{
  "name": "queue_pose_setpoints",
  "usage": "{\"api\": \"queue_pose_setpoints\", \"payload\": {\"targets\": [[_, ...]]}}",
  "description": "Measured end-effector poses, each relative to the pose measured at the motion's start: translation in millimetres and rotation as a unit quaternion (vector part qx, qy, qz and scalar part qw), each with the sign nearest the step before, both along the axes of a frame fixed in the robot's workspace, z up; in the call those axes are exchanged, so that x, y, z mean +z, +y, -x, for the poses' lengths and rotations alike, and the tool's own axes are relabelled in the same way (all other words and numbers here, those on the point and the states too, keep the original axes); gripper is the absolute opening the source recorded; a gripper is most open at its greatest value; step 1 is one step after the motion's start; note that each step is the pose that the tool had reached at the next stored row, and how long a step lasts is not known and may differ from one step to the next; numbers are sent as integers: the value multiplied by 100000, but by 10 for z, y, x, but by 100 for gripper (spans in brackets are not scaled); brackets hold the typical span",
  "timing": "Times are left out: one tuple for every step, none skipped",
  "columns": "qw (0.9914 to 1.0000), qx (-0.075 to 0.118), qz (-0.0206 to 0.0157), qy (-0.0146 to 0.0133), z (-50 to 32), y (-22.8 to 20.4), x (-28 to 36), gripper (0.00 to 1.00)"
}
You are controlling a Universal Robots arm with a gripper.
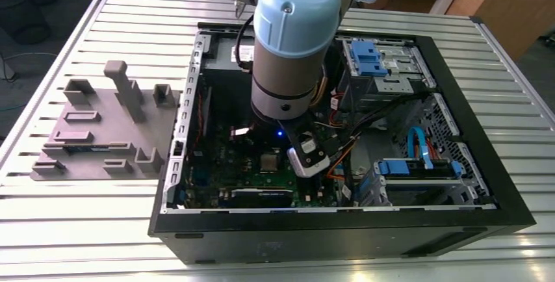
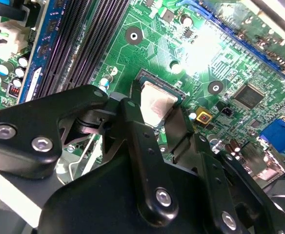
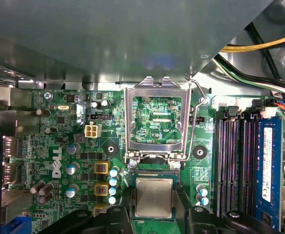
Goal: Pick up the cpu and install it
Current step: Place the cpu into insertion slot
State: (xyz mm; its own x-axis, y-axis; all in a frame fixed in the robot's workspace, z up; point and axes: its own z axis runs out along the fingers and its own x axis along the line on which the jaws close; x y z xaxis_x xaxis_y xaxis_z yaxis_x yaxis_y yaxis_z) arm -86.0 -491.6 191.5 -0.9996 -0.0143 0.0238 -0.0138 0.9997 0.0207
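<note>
In both wrist views the cpu [image 2: 157, 105] [image 3: 153, 196], a small square chip with a shiny silver-grey top, lies level between my two black fingers [image 2: 132, 126]. My gripper [image 2: 158, 117] [image 3: 153, 210] is shut on the cpu's two opposite edges. The chip sits at the socket [image 2: 147, 77] on the green motherboard [image 3: 79, 146]. The socket's metal load frame [image 3: 130, 122] stands swung open beyond the chip, with its wire lever [image 3: 196, 122] raised. In the exterior view the arm [image 1: 290, 54] reaches down into the open computer case [image 1: 485, 184].
Dark memory slots [image 3: 235, 165] and a blue memory stick [image 3: 269, 170] run beside the socket. Yellow and black cables [image 3: 259, 46] cross the case wall. Blue drive bays [image 1: 373, 58] fill one side of the case. A grey fixture block [image 1: 104, 132] lies on the slatted table [image 1: 78, 210].
</note>
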Motion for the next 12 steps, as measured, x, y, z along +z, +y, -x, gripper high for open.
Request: {"api": "queue_pose_setpoints", "payload": {"targets": [[100000,-1,-1,0,0,0,0,47],[100000,0,-3,-1,0,0,0,47],[100000,1,-1,2,0,0,0,47],[100000,1,-2,0,0,0,0,47],[100000,-1,-4,0,0,0,0,48],[100000,2,-7,-3,0,0,0,48],[100000,1,-6,-1,0,0,0,54],[100000,0,-7,0,0,0,0,54],[100000,1,10,7,0,-1,5,54],[100000,2,28,14,0,-1,15,54],[100000,2,13,6,0,-1,27,54],[100000,0,3,1,0,0,42,54]]}}
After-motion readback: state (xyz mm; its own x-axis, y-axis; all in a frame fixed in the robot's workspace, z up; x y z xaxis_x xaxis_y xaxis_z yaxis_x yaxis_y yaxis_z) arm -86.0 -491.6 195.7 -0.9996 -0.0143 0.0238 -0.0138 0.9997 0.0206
